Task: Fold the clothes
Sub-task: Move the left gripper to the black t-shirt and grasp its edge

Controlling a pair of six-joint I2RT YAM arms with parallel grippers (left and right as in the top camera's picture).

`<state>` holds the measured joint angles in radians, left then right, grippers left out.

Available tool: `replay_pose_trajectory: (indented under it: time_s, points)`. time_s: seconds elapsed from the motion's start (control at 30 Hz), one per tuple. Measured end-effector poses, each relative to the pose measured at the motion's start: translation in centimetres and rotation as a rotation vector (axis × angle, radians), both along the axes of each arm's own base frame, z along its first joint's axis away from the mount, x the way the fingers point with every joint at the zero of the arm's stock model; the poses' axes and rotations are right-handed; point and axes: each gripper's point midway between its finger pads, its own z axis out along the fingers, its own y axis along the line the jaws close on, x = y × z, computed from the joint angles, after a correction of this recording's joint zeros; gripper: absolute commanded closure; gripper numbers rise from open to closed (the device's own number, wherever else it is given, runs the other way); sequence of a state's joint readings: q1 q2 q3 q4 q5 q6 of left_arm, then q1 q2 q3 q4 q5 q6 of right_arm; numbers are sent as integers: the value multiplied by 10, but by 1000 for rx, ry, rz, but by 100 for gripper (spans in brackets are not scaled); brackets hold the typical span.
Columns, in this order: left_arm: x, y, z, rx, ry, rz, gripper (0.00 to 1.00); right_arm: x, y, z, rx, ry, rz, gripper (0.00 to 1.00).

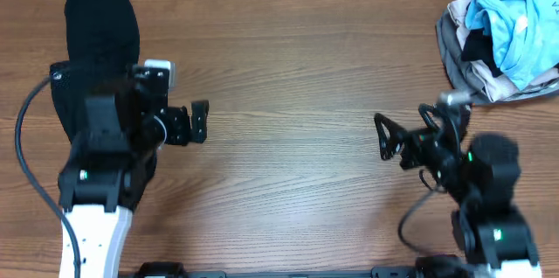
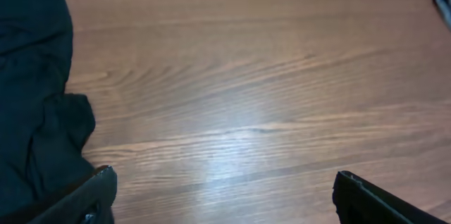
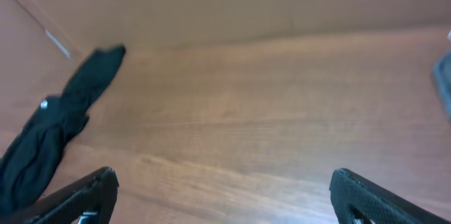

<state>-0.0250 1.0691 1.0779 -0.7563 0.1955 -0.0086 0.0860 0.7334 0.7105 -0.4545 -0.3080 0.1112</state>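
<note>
The wooden surface [image 1: 288, 59] carries the black garment [image 1: 100, 24] at its far left, near the left tool [image 1: 190, 123], which stands released, as does the right tool [image 1: 384, 138].

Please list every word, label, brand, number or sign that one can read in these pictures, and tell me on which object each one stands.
No text can be read in any view.
On the black garment, a small round white mark: too small and blurred to read.
On the left arm, a white patch: no legible writing on it.
</note>
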Motion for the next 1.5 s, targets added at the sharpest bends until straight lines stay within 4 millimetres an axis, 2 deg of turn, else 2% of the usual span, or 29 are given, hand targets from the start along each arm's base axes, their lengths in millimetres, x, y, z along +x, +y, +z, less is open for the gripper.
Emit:
replay_pose_trajectory:
  time_s: [0.1, 0.23, 0.47, 0.57, 0.67, 0.77, 1.0, 1.13, 1.23, 1.3, 1.5]
  points:
    - [10, 0, -9, 25, 38, -24, 0, 16, 5, -12, 2, 100, 19, 0]
    - [20, -1, -38, 47, 124, -51, 0, 34, 13, -38, 15, 210, 55, 0]
    - [29, -2, -77, 56, 240, -70, 0, 42, 25, -84, 46, 376, 111, 0]
    - [32, -3, -85, 54, 259, -79, 2, 40, 31, -91, 70, 406, 144, 0]
    - [32, 2, -86, 75, 263, -61, 3, 39, 36, -89, 87, 403, 168, 0]
    - [28, 20, -91, 100, 300, 24, 5, 40, 38, -87, 95, 396, 180, 0]
    - [15, 103, -101, 84, 376, 339, 9, 39, 39, -86, 101, 395, 189, 0]
    - [9, 133, -117, 90, 432, 433, 9, 39, 40, -85, 104, 395, 192, 0]
    - [8, 146, -136, 99, 488, 463, 11, 39, 40, -85, 104, 394, 193, 0]
    - [9, 150, -153, 106, 534, 468, 18, 39, 40, -85, 104, 394, 192, 0]
    - [4, 150, -207, 108, 687, 439, 31, 39, 39, -86, 99, 395, 186, 0]
